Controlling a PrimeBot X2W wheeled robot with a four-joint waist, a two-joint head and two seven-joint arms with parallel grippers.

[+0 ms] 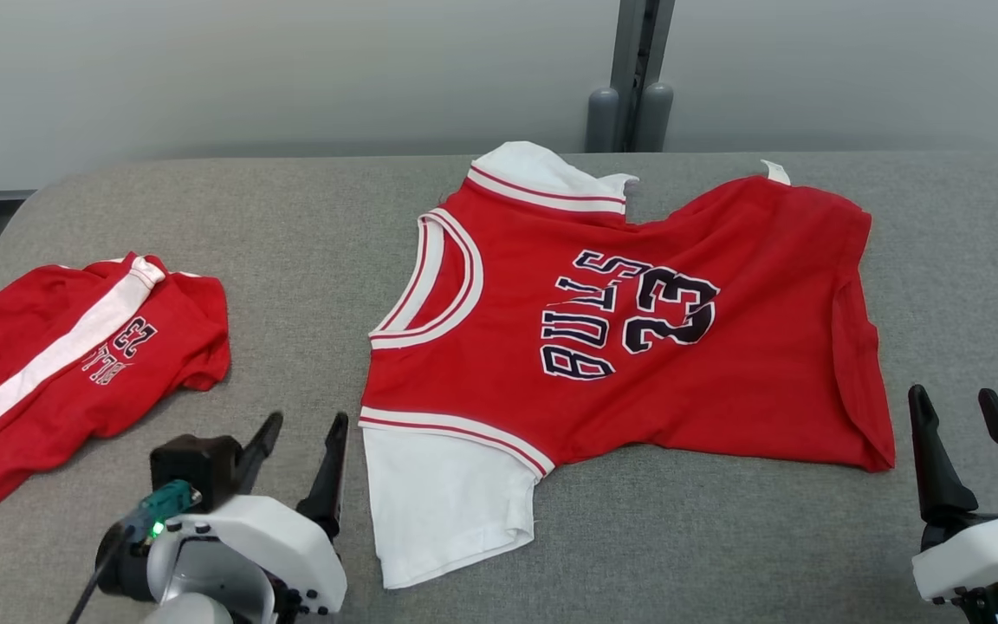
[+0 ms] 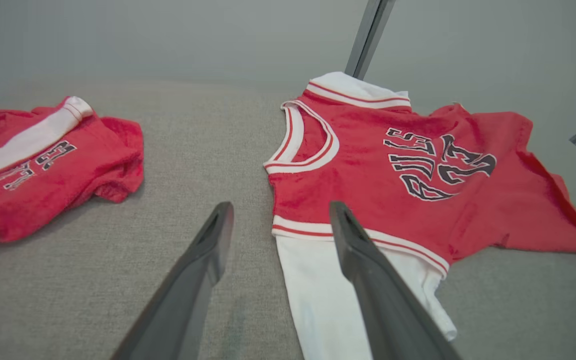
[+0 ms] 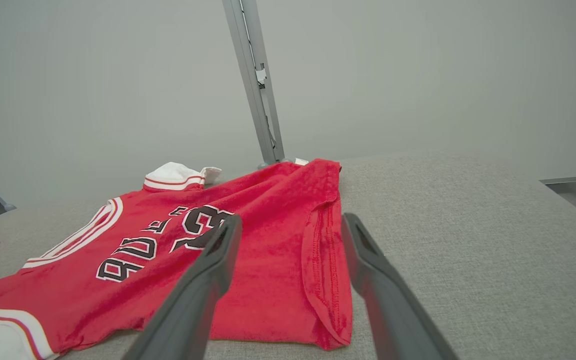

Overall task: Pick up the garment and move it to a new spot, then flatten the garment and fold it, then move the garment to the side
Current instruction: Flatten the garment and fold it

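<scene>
The garment (image 1: 724, 381), a red jersey with white sleeves and dark "BULLS 23" lettering, lies spread on the grey table (image 1: 308, 225), its collar toward the left and its hem toward the right. My left gripper (image 1: 308, 418) stands open just left of the near white sleeve (image 1: 438, 503), with nothing between its fingers. In the left wrist view the left gripper (image 2: 282, 205) points at the sleeve's red-striped seam on the garment (image 2: 378, 200). My right gripper (image 1: 951, 393) is open just right of the hem's near corner. In the right wrist view the right gripper (image 3: 291, 217) sits over the hem of the garment (image 3: 268, 280).
A second red garment (image 1: 57, 364) with a white stripe lies crumpled at the table's left edge, also seen in the left wrist view as the second red garment (image 2: 43, 160). A grey post (image 1: 633, 78) rises behind the table's far edge. Bare cloth runs along the near edge.
</scene>
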